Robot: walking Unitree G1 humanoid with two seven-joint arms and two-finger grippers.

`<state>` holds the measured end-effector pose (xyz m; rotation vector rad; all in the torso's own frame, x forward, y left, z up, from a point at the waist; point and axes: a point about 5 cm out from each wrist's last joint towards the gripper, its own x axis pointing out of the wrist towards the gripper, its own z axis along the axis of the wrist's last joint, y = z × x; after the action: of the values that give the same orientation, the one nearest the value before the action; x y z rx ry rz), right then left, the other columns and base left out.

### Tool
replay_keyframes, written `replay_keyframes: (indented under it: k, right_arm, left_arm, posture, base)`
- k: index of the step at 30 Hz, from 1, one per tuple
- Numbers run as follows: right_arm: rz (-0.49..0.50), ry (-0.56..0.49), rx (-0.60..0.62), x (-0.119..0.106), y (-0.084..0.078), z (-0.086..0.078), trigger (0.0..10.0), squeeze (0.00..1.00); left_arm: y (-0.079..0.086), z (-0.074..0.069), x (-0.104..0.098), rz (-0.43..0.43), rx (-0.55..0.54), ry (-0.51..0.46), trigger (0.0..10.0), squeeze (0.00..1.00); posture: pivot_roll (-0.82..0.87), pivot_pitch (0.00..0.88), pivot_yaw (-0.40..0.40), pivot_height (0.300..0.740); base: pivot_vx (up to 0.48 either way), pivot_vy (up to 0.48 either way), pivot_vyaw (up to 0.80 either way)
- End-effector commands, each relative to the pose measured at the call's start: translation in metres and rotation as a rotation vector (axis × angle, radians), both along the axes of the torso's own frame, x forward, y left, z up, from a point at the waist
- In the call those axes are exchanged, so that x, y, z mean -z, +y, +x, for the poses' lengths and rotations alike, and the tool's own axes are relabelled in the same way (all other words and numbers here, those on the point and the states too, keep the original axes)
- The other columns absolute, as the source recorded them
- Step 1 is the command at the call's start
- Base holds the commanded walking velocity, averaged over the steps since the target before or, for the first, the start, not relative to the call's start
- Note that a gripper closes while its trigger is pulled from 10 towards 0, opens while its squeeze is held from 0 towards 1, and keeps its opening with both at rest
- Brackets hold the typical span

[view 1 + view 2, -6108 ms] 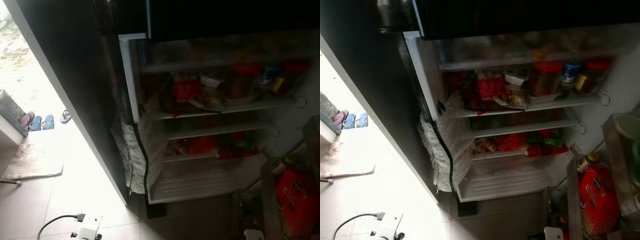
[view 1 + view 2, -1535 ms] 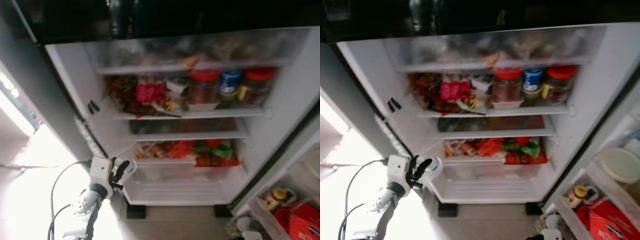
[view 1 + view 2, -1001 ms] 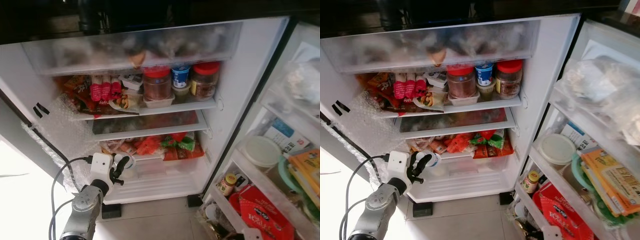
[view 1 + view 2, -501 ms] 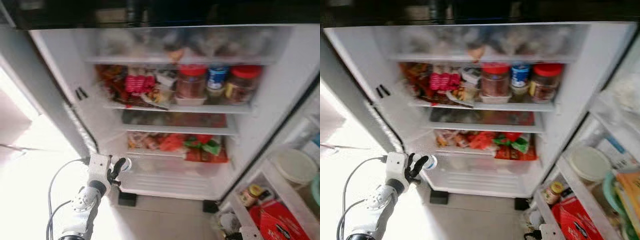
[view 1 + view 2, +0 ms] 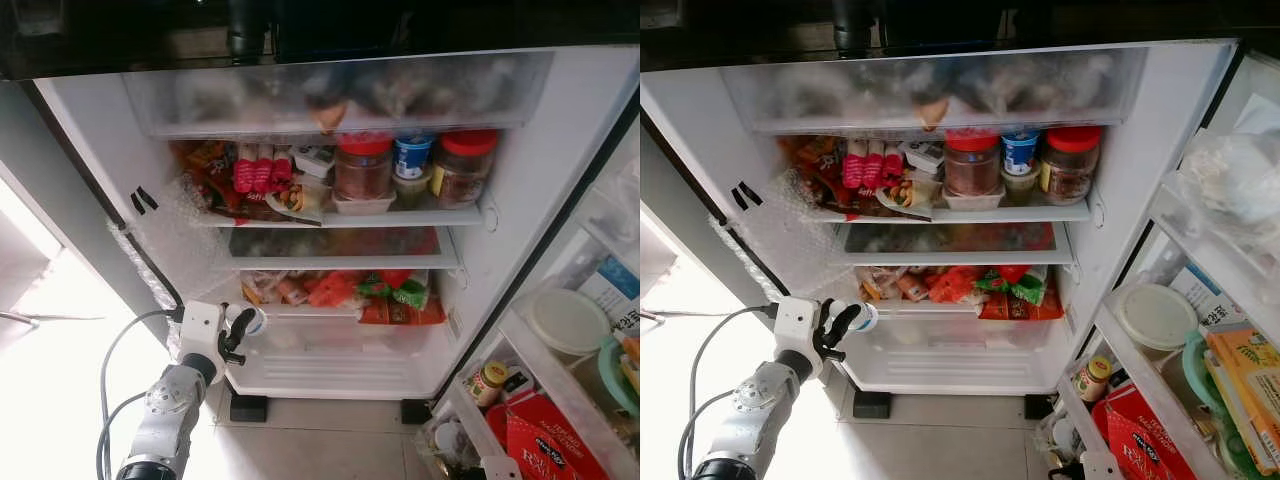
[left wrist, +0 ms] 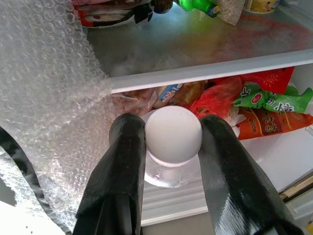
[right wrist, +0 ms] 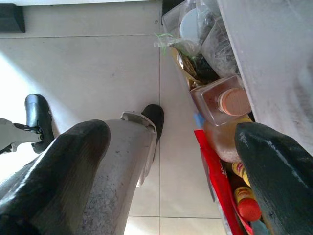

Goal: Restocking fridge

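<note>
The fridge (image 5: pixel 90 150) stands open in front of me. My left gripper (image 5: pixel 238 328) is shut on a small clear bottle with a white cap (image 5: pixel 250 319), holding it at the left end of the low shelf of red and green packets (image 5: pixel 385 295). In the left wrist view the black fingers (image 6: pixel 124 161) clamp the bottle (image 6: pixel 173 134) just below its cap, facing that shelf. My right gripper (image 7: pixel 171 161) hangs low over the tiled floor (image 7: pixel 88 63) by the door bins, its fingers spread wide with nothing between them.
Two red-lidded jars (image 5: pixel 365 170) and a blue tub (image 5: pixel 412 158) crowd the upper shelf beside snack packets (image 5: pixel 255 170). Bubble wrap (image 5: pixel 165 250) covers the left wall. A white drawer (image 5: pixel 330 362) sits at the bottom. Door bins at right hold a white-lidded container (image 5: pixel 565 320) and a red box (image 5: pixel 545 445).
My view has swung from the fridge's left side to face it as I moved. The left gripper keeps its hold on the bottle at the low shelf's left end.
</note>
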<state>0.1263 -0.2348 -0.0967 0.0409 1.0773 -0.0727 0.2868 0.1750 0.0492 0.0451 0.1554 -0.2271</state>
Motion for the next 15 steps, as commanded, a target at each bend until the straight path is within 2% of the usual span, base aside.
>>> replay_keyframes:
  k: [1,12,15]
  right_arm:
    - [-0.002,0.016,-0.003,0.0014,0.0010,-0.0031,10.0,0.00]
    - [0.007,0.004,0.016,0.0010,0.0004,-0.0028,10.0,0.00]
    - [0.008,0.002,0.007,0.0008,0.0005,-0.0022,10.0,0.00]
  left_arm:
    - [0.0022,0.0013,-0.0009,0.008,-0.002,-0.008,10.0,0.00]
    - [0.0005,0.0020,-0.0001,0.004,-0.002,-0.003,10.0,0.00]
    - [0.0004,0.0019,0.0001,0.004,-0.003,-0.002,10.0,0.00]
  posture:
    - [-0.03,0.048,0.044,0.740]
    - [-0.03,0.058,0.041,0.740]
    - [-0.03,0.061,0.040,0.727]
  base:
    - [0.000,0.000,0.00]
    - [0.000,0.000,0.00]
    - [0.000,0.000,0.00]
